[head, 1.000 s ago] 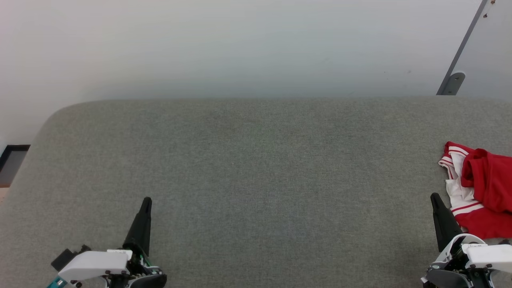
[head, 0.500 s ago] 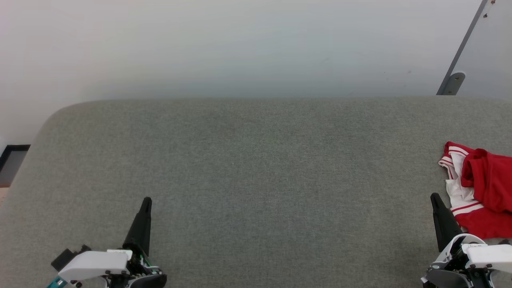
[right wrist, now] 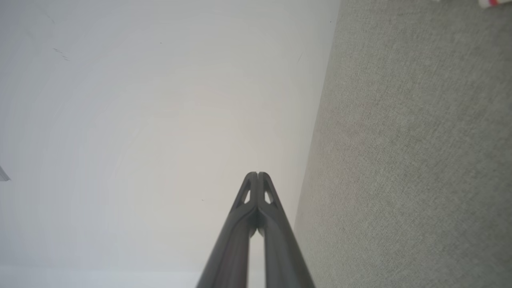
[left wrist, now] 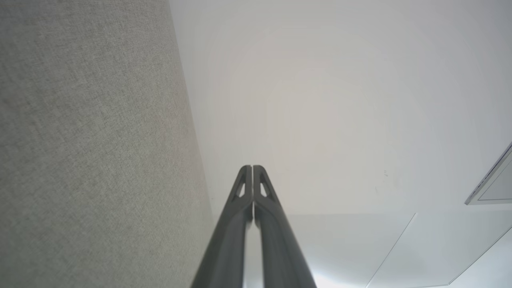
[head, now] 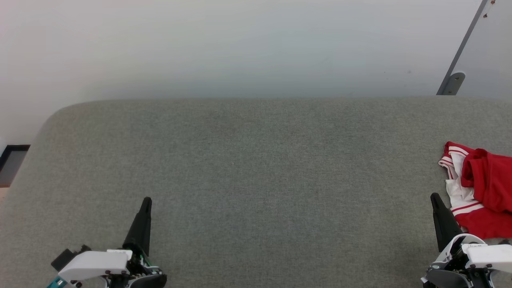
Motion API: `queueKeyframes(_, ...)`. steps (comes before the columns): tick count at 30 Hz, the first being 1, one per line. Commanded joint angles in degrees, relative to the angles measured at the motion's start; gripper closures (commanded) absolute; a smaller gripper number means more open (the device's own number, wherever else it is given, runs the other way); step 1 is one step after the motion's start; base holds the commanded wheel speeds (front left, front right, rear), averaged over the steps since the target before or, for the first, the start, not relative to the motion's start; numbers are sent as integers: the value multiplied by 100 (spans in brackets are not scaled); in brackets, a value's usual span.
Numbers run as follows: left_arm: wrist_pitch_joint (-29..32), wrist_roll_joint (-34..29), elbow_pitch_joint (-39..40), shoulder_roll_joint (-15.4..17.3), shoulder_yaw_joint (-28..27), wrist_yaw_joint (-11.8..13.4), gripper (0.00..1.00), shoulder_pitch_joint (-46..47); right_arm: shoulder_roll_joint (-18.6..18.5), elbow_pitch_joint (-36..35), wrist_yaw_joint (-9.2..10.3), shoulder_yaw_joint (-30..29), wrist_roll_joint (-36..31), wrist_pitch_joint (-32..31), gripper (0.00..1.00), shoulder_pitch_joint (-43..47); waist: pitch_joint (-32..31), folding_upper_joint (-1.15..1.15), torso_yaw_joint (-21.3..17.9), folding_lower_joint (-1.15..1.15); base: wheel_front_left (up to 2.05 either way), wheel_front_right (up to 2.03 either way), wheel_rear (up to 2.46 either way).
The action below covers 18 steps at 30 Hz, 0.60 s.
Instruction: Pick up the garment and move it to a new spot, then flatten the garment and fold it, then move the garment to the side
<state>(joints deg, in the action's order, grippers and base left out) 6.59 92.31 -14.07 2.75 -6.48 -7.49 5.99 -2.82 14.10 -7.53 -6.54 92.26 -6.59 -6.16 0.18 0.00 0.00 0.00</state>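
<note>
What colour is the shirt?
The garment is bright red with white, red-striped trim; the head view shows it best.

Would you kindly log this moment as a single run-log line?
garment: crumpled, not held, right side of grey surface | left gripper: shut, empty | right gripper: shut, empty, beside garment

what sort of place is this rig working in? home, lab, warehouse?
Most likely a lab or test room, not a home: a wide work surface covered in plain grey fabric, a bare pale wall behind it, and a crumpled red-and-white garment lying at its right edge.
</note>
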Motion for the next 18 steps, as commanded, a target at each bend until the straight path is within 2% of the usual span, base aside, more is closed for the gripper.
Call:
queueKeyframes(1,10,20,12,1,-12,0,100,53,-11,-21,8,-2,30,-12,100,-13,0,0,0,0,0,0,0)
queueKeyframes(18,9,19,12,1,-12,0,100,53,-11,-21,8,-2,30,-13,100,-13,0,0,0,0,0,0,0)
